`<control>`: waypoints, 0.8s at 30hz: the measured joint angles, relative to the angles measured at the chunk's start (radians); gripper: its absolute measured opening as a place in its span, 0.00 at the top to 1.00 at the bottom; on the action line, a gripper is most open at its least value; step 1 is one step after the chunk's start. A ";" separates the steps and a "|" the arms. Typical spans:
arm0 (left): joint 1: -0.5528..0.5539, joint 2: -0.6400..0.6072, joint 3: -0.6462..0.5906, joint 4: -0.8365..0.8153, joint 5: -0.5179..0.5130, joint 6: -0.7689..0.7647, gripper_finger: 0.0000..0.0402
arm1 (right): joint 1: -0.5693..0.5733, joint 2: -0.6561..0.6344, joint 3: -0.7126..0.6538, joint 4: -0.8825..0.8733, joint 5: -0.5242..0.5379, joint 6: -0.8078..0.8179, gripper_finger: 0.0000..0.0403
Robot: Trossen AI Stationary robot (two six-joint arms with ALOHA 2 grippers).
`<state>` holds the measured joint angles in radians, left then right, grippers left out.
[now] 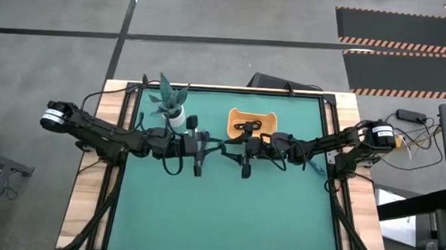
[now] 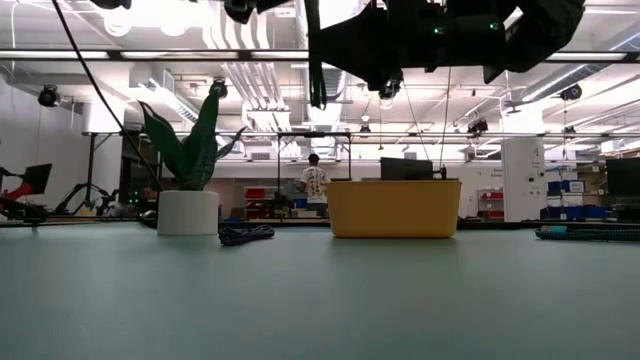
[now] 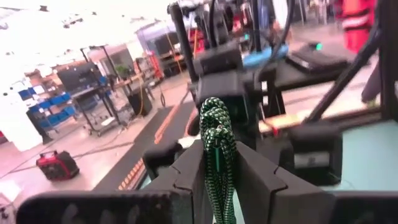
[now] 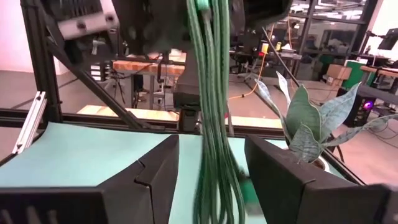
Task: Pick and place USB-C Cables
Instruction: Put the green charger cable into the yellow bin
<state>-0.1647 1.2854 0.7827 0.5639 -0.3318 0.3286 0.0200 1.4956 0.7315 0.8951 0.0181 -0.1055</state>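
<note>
Above the middle of the table, toward its far edge, the two arms meet nose to nose, raised clear of the green mat.

Left: the left gripper [image 1: 199, 144] is closed on the green cable [image 3: 217, 158]. In the left wrist view, the braided green-and-black bundle stands pinched between the two dark fingers [image 3: 189, 177], its looped end rising above their tips. From above, a thin green line bridges the gap between the two grippers.

Far-left part of the mat: a potted plant [image 1: 171, 106] in a white pot stands near the far edge. In the low view, the dark blue cable [image 2: 245, 234] lies coiled on the mat just beside that pot, apart from both grippers.

Centre: the orange tray [image 1: 270, 120] sits near the far edge, just behind the right gripper. A black cable [image 1: 245, 127] lies inside it.

Right: the right gripper [image 1: 246, 150] has its jaws spread. In the right wrist view, the green strands hang down between the two fingers [image 4: 158, 171] with a gap on either side, touching neither.

Right edge of the mat: the teal cable [image 1: 314, 168] lies on the mat beneath the right arm, well apart from its gripper.

No legible writing or brand marks appear on the cables or the tray.
</note>
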 joint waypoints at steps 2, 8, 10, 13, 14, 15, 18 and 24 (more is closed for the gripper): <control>0.000 0.006 -0.002 -0.002 0.000 0.000 0.86 | 0.000 0.000 0.000 0.000 0.000 0.000 0.57; 0.000 0.022 -0.002 0.000 0.001 0.000 0.86 | 0.000 -0.001 0.000 -0.001 0.000 0.004 0.60; 0.000 0.024 -0.003 -0.009 0.001 -0.001 0.86 | 0.000 -0.001 0.000 -0.008 0.000 0.007 0.63; 0.000 0.032 -0.002 -0.002 0.001 -0.002 0.86 | 0.000 -0.001 0.000 -0.022 0.000 0.007 0.66; 0.000 0.032 -0.002 -0.008 0.001 -0.003 0.86 | 0.000 -0.001 0.000 -0.024 0.000 0.008 0.68; 0.000 0.034 -0.002 -0.007 0.002 -0.005 0.86 | 0.000 -0.001 0.000 -0.025 0.000 0.008 0.69; 0.000 0.037 -0.002 -0.006 0.002 -0.008 0.86 | 0.000 -0.001 0.000 -0.032 0.000 0.003 0.74; 0.000 0.037 -0.002 -0.006 0.002 -0.008 0.86 | 0.000 -0.001 0.000 -0.033 0.000 -0.006 0.85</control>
<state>-0.1646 1.3228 0.7803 0.5583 -0.3302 0.3202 0.0196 1.4944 0.7315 0.8623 0.0181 -0.1119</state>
